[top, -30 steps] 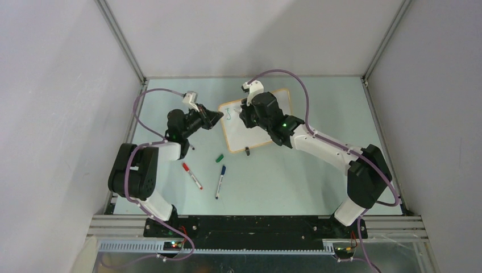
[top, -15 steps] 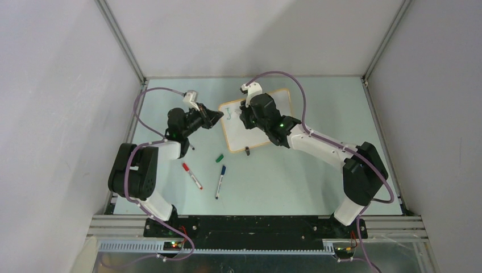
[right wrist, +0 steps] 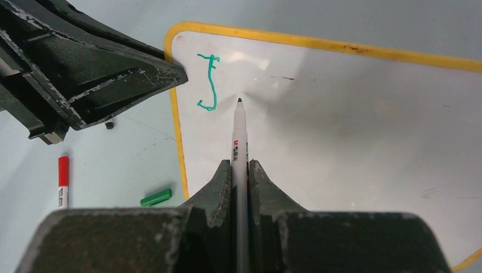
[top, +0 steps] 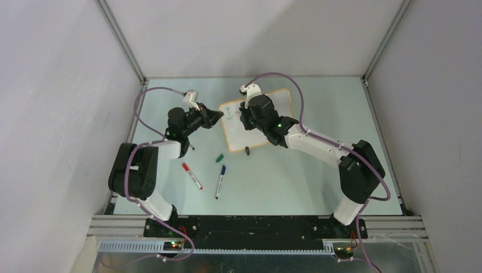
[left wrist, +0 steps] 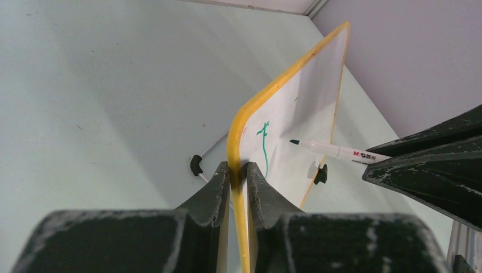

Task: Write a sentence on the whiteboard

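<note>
The whiteboard (right wrist: 341,125) was clamped by the left gripper (left wrist: 239,170), the marker (right wrist: 239,142) pinched in the right gripper (right wrist: 241,169); the whiteboard could be pivoted by excessive tip pressure.

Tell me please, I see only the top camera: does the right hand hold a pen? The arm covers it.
Observer: Yes. The right wrist view shows the right hand shut on a white marker, tip forward.
Operator: Where is the tip?
Observer: Just right of the green J, just short of the whiteboard surface as far as I can tell.
Operator: And the left hand?
Observer: The left wrist view shows it pinching the board's yellow frame from both sides.
</note>
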`<state>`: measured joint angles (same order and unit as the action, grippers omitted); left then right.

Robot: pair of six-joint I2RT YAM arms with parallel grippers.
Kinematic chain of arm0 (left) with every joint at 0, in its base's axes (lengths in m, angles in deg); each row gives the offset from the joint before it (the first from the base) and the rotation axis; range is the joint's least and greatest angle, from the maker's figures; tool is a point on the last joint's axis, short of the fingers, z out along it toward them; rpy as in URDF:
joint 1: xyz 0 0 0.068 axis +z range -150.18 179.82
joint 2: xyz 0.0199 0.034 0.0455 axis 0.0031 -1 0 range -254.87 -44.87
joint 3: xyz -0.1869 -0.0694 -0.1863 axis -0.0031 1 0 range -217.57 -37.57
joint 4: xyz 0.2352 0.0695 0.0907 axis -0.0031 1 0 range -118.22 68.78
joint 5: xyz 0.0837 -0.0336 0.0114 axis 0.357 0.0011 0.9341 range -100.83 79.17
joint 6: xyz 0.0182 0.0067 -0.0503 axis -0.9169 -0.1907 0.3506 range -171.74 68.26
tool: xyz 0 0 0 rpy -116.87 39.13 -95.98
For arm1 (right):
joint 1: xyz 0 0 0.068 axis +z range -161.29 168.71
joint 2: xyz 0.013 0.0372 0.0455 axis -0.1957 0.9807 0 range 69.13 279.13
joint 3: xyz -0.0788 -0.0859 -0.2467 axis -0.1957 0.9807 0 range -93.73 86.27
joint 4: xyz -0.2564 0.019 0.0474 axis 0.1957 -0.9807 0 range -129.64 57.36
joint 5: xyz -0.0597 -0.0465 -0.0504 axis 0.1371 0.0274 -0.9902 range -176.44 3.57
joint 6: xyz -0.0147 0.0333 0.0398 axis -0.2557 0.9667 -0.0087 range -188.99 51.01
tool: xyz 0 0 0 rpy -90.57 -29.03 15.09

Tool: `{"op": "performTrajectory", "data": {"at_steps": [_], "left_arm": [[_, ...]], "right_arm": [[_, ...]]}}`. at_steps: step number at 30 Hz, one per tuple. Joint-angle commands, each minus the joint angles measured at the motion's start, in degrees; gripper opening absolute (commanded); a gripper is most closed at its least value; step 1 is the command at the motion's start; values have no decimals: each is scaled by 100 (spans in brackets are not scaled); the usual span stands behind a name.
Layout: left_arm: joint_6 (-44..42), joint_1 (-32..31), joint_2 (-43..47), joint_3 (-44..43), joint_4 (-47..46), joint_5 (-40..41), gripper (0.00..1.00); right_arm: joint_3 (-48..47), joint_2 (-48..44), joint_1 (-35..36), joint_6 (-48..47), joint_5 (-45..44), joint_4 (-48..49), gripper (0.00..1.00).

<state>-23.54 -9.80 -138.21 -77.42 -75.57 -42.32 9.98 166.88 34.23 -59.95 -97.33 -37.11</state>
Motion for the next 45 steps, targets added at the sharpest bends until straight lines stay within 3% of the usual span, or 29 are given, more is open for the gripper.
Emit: {"op": "performTrajectory", "data": {"at_steps": [1,45], "left_arm": [[-217,-39,-37,-153,17,93,0],[-197,-39,40,-36,-160,72,0]], "right_arm": [[-210,69,-28,50,-118,127,0],[-496,294,-181,226,196,85,0]]}}
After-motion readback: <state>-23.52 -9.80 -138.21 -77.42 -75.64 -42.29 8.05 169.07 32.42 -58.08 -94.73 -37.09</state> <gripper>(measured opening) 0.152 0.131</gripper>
